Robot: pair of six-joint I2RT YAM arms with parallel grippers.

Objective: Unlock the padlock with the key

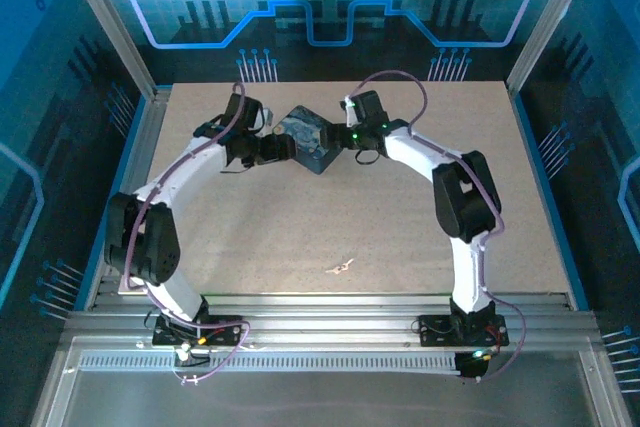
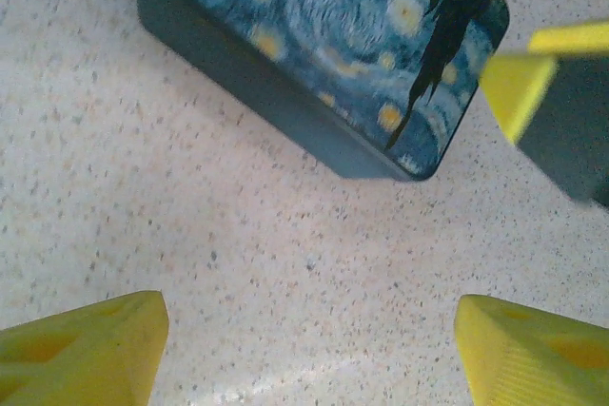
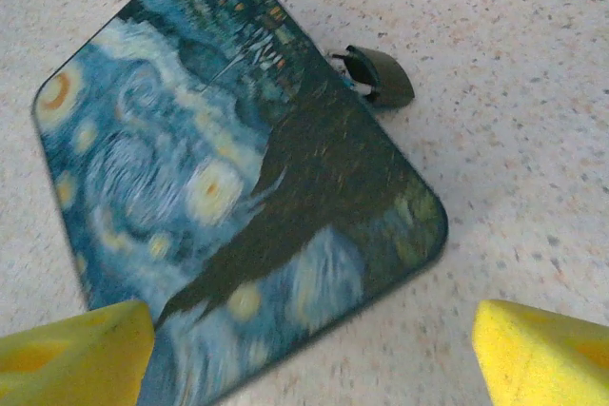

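Table (image 1: pixel 400 237) first: the tin (image 1: pixel 305 135) sits toward 12 o'clock, with the left gripper (image 1: pixel 278 147) at its 9 and the right gripper (image 1: pixel 336 140) at its 3, both spread wide and empty. You find the padlock (image 3: pixel 381 75) just beside the tin's edge, at 1 o'clock in the right wrist view. The key (image 1: pixel 342 267) lies well apart at 6 o'clock, lengthwise 8-to-2, probably nearer your right arm.
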